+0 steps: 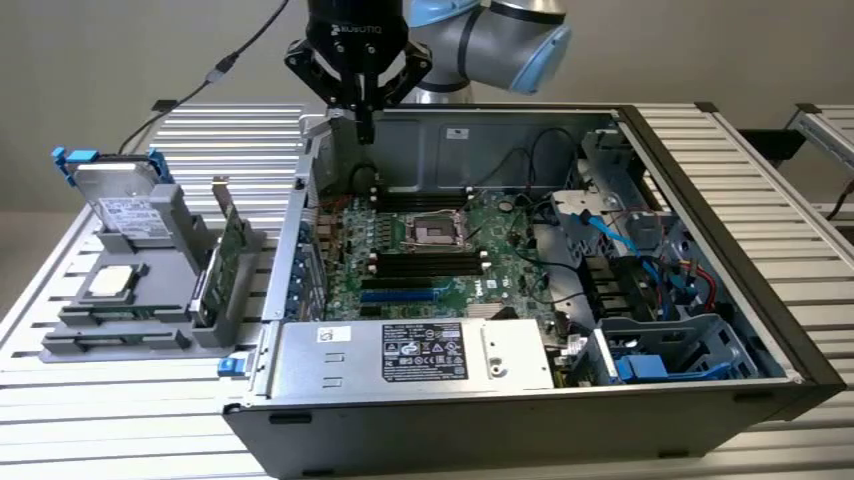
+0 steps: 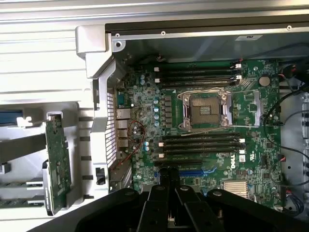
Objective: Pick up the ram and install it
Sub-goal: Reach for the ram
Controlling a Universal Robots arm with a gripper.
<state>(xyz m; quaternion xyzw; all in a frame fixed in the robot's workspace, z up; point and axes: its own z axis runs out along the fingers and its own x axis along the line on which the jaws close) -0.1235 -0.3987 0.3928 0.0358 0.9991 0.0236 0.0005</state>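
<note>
Exterior view, starting at its left: a silver hard drive (image 1: 127, 205) with blue rails stands upright at the back of a grey rack (image 1: 80, 345) on the slatted table (image 1: 107, 420). A small silver square part (image 1: 114, 281) lies on the rack in front of the drive. A green expansion card (image 1: 235, 250) stands on edge at the rack's side nearest the case.

Next is the open computer case (image 1: 534, 440), lying on its side with the motherboard (image 1: 427, 250) facing up. The gripper (image 1: 363, 132) hangs above the case's far corner on the exterior view's left. Its black fingers are pressed together tip to tip, and nothing can be made out between them. Further right lies the processor socket (image 1: 434, 232), with dark memory slots (image 1: 427, 263) on its near side and another bank beyond it. A labelled metal box (image 1: 414, 355) sits along the case's near edge. Blue cables (image 1: 607, 225) and a drive cage (image 1: 667, 350) sit at the case's end on the exterior view's right.

Wrist view: the closed gripper (image 2: 169, 170) points down at the motherboard (image 2: 145, 121), close to a blue slot (image 2: 193, 170). The ram (image 2: 14, 183) appears to be the thin green strip lying in the rack beyond the expansion card (image 2: 58, 159). It is outside the case and well apart from the gripper. A second, similar strip lies beside it.
</note>
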